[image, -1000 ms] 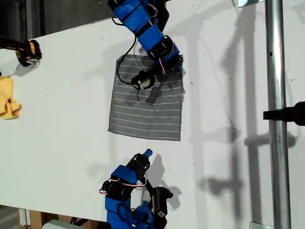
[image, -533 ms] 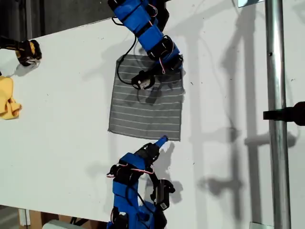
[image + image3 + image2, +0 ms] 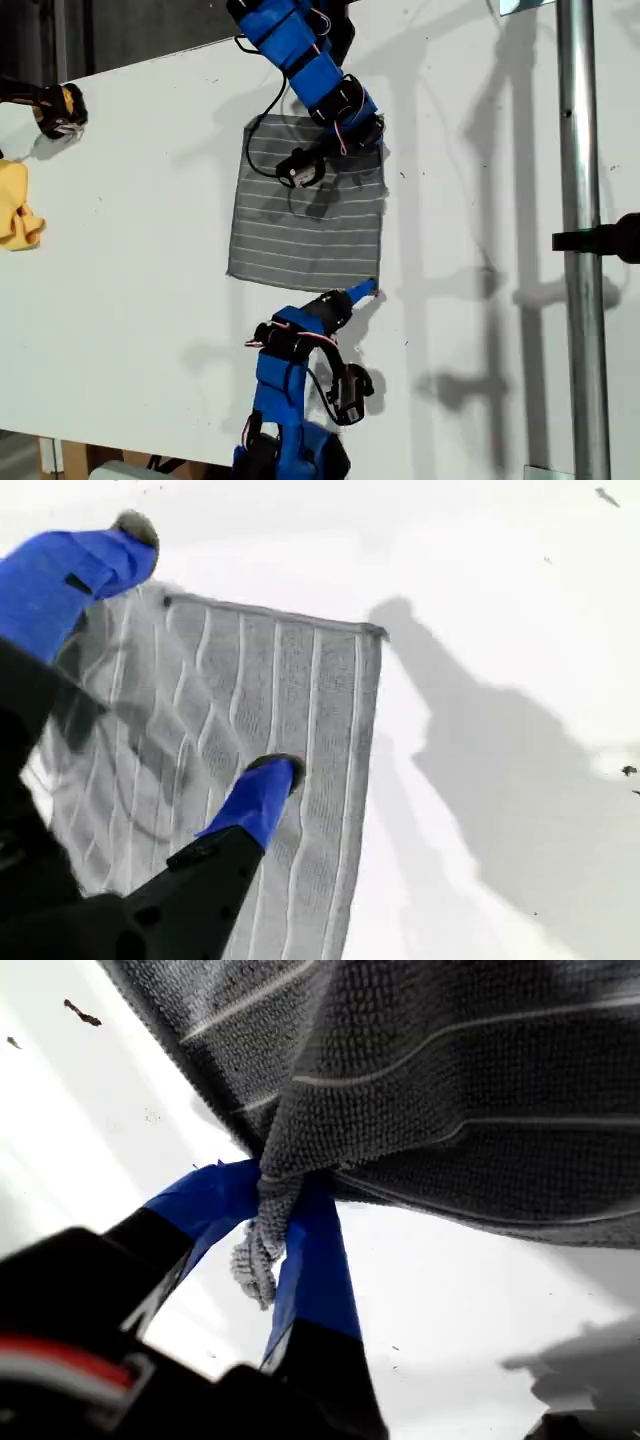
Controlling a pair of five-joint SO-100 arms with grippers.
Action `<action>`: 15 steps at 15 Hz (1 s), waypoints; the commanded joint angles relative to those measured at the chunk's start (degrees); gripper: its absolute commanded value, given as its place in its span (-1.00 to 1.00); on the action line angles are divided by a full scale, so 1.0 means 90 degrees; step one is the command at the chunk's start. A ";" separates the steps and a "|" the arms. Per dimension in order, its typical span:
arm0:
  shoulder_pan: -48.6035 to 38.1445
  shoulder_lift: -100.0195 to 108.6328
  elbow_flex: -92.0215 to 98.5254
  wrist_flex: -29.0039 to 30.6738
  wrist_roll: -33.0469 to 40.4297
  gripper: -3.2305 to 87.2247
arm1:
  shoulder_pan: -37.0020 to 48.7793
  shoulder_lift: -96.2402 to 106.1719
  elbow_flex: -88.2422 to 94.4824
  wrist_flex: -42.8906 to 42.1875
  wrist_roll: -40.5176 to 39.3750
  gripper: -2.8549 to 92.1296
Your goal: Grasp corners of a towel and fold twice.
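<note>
First wrist view shows my first end effector (image 3: 268, 1222) pinching a corner (image 3: 255, 1255) of the towel (image 3: 310, 215). My second end effector (image 3: 205, 660) is spread over the flat towel; neither fold is made yet.

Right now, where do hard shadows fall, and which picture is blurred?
Exterior view: sharp shadows streak the white table. First wrist view: my first gripper blurs near the lens, while the towel weave stays crisp. Second wrist view: a broad shadow lies beside the towel.

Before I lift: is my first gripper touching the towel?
Touching. The first wrist view shows my first gripper shut on the towel, with fabric bunched between its jaws.
</note>
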 commanded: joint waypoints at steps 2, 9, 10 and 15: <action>-0.0088 -0.0518 -0.0283 -0.0371 -0.0176 -0.12 | 0.0029 0.0137 -0.0186 0.0078 -0.0078 -0.94; -0.0078 -0.1572 -0.0449 -0.0889 -0.0596 -0.19 | -0.0068 0.0195 -0.0225 0.0088 -0.0049 -0.94; -0.0088 -0.1699 -0.0479 -0.0889 -0.0684 -0.22 | -0.0088 0.0205 -0.0225 0.0098 -0.0029 -0.94; -0.0215 -0.2012 -0.0635 -0.0820 -0.0986 -0.32 | -0.0137 0.0264 -0.0234 0.0107 -0.0020 -0.94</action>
